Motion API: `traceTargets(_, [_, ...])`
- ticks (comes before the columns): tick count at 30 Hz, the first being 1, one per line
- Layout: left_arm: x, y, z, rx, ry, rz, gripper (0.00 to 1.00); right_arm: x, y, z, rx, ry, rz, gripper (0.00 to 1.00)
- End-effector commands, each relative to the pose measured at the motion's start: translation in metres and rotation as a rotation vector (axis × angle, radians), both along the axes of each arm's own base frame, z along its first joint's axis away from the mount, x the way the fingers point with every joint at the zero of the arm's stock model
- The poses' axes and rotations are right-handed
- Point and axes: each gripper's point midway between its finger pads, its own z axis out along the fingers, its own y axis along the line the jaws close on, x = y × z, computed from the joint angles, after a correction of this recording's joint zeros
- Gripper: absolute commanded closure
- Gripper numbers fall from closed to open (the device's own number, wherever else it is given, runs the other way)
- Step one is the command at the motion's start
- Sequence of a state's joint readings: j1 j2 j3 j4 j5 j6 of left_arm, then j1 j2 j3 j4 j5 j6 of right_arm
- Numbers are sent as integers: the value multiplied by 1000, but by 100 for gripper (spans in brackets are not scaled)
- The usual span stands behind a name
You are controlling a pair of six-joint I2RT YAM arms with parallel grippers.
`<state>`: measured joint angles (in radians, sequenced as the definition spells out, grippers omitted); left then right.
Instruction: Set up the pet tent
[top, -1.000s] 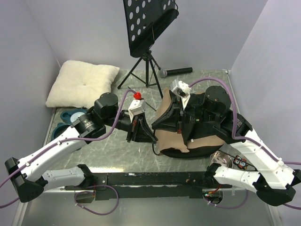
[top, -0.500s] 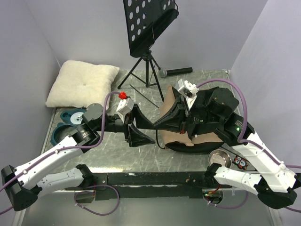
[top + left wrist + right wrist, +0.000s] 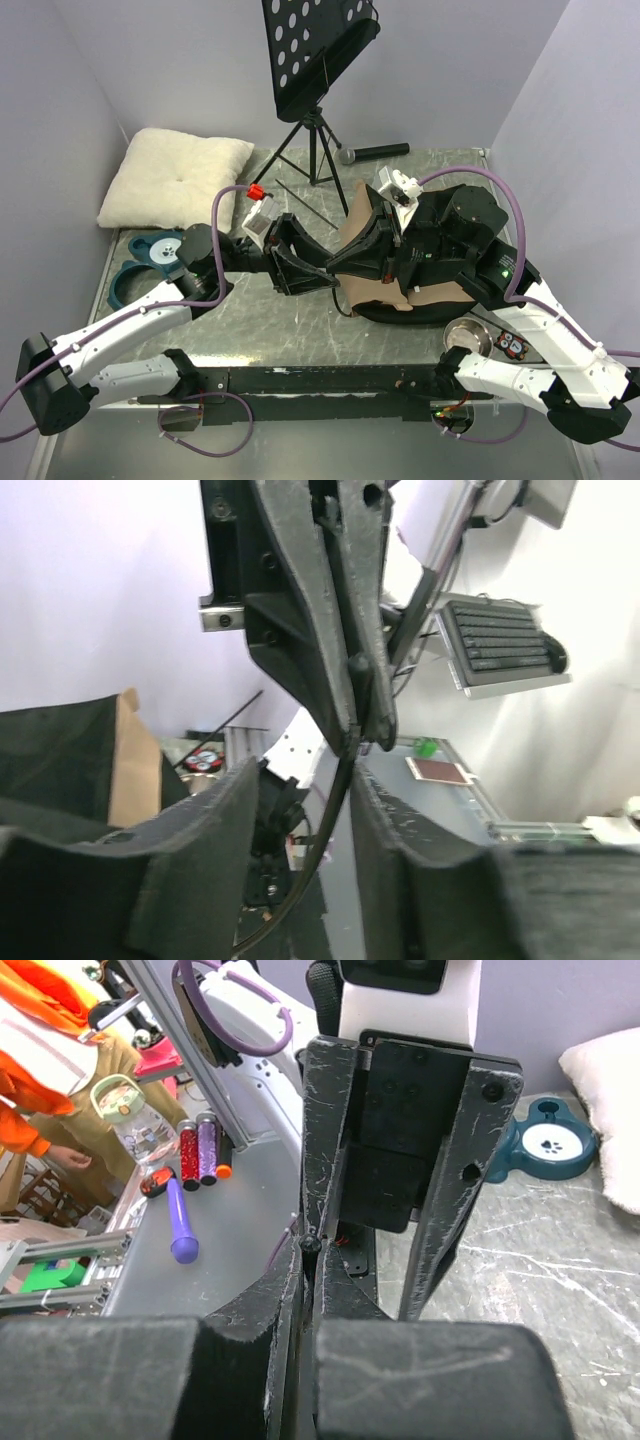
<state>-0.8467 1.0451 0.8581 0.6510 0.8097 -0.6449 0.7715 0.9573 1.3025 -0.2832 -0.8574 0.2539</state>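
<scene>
The pet tent (image 3: 362, 243) is a tan-brown fabric bundle with a black base, lying right of centre under my right arm. My right gripper (image 3: 335, 266) points left, shut on the tip of the tent's thin black pole (image 3: 318, 845). In the right wrist view the pole's knob (image 3: 310, 1243) sits pinched between the closed fingers (image 3: 290, 1290). My left gripper (image 3: 305, 268) faces it, open. Its two fingers (image 3: 215, 830) stand either side of the pole without touching it, just below the right gripper (image 3: 365, 725).
A cream pillow (image 3: 175, 178) lies at the back left. A music stand (image 3: 318, 60) and a microphone (image 3: 375, 152) stand behind the tent. Blue pet bowls (image 3: 140, 265) sit at the left edge, and a metal bowl (image 3: 468, 338) lies near the right arm's base.
My left gripper opened and moved up until its fingers straddle the pole; the jaws then narrowed a little. The right gripper lifted slightly with the pole, then held still.
</scene>
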Motion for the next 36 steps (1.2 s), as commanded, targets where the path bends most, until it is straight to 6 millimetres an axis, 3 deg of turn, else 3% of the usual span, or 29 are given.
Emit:
traceTargets(1, [-10, 4, 18, -70, -23, -57, 59, 1, -1, 1, 6, 27, -6, 100])
traceTargets(4, [-12, 4, 17, -71, -13, -72, 70, 1, -2, 0, 3, 29, -8, 100])
traceTargets(8, [-21, 3, 11, -33, 32, -154, 99, 0, -2, -2, -5, 24, -2, 100])
traceTargets(9, [-18, 0, 7, -4, 58, -146, 99, 1, -4, -3, -13, 19, -7, 85])
traceTargets(11, [-13, -2, -3, 63, 82, -114, 99, 6, -10, -4, -32, -2, -35, 41])
traceTargets(12, [-12, -1, -7, 84, 80, -104, 99, 9, -16, -7, -57, -10, -55, 28])
traceTargets(13, [-12, 0, -12, 101, 75, -96, 99, 14, -23, -11, -85, -14, -87, 20])
traceTargets(17, [-12, 3, -25, 154, 91, -86, 99, 47, -58, -32, -200, 17, -238, 3])
traceTargets(20, [-9, 3, -28, 162, 78, -73, 99, 62, -78, -53, -233, 187, -260, 2])
traceTargets(22, [-8, 1, -29, 170, 79, -79, 99, 80, -93, -78, -299, 265, -330, 3])
traceTargets(27, [-6, -3, -35, 204, 93, -93, 99, 121, -146, -169, -596, 566, -530, 14])
traceTargets(30, [-2, -5, -37, 215, 98, -84, 99, 124, -167, -209, -685, 769, -548, 15])
traceTargets(33, [-2, -6, -38, 214, 94, -82, 99, 129, -179, -231, -723, 896, -618, 14])
traceTargets(36, [-1, -5, -37, 217, 89, -74, 99, 129, -172, -232, -677, 964, -602, 7])
